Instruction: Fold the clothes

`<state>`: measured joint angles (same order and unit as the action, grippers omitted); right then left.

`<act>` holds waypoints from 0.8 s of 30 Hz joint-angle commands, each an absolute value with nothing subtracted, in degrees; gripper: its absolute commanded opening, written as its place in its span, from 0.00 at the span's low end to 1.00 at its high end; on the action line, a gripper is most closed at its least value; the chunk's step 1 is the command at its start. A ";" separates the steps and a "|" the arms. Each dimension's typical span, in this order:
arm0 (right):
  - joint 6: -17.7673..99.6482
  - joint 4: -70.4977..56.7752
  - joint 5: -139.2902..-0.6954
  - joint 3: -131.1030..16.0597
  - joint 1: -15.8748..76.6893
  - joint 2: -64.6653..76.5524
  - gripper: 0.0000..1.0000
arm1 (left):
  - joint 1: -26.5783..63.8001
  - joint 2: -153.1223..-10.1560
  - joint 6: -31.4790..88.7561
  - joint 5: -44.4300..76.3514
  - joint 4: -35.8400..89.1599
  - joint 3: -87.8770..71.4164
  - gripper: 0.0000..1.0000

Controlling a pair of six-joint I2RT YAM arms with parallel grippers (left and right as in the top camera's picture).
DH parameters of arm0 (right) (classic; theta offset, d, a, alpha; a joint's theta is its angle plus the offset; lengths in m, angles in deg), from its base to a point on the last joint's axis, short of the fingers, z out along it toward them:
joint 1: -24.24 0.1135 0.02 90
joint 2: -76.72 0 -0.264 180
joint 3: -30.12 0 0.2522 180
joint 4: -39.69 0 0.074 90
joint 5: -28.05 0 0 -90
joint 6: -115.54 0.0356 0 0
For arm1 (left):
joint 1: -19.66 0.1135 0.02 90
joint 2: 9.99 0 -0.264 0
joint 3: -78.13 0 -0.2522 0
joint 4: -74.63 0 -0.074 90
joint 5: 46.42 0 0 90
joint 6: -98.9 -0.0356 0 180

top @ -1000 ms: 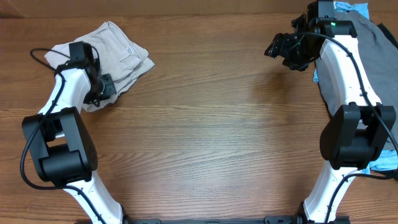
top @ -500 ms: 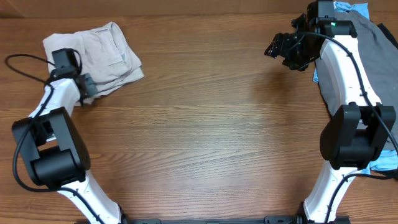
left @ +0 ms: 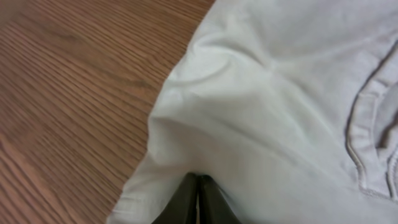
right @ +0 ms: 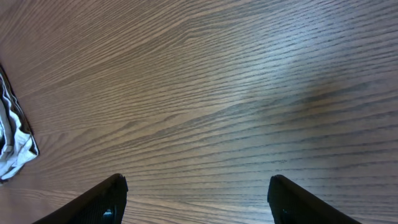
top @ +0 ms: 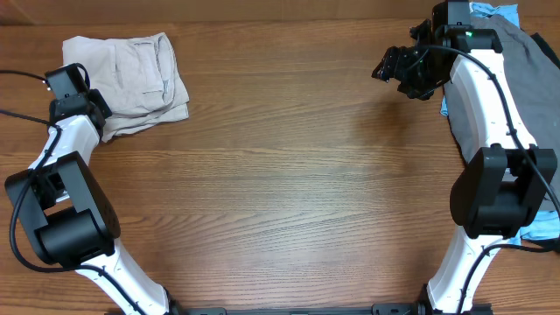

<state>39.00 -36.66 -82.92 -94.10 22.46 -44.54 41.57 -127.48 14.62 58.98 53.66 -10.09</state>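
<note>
A wide wooden worktop (top: 289,175) fills the overhead view, bare across its middle. At its far right corner lies a large dark grey garment (top: 525,70), unfolded, with a light blue garment (top: 494,12) showing from under its far edge. At the far left corner sit the beige shorts (top: 131,66), doubled over into a compact, roughly rectangular bundle with a pocket seam facing up. Your left gripper (left: 199,185) is clenched on the near left edge of the shorts, and the cloth puckers towards its tips. Your right gripper (top: 385,68) is spread wide and grasps nothing, hanging over bare wood just beside the grey garment. The shorts look to be at the setting-aside step of their fold. The next move likely calls for you to let go and lift clear without dragging the layers, then turn the right gripper to the grey garment.
</note>
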 commanded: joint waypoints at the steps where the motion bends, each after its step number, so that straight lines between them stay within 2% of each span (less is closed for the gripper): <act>1: 38.62 -36.53 -82.72 -94.49 22.75 -44.27 0.77 | 42.10 -128.40 8.96 62.63 54.74 -10.15 0.06; 7: 38.60 -36.14 -82.72 -94.49 22.75 -44.27 0.77 | 42.01 -128.25 7.62 61.51 50.76 -9.98 0.04; 14: 38.58 -36.14 -82.72 -94.49 22.75 -44.27 0.77 | 40.85 -128.42 8.41 48.46 37.97 -10.09 0.06; 24: 38.58 -36.18 -82.46 -94.49 22.75 -44.27 0.78 | 42.51 -135.96 8.87 50.25 47.83 -10.37 0.04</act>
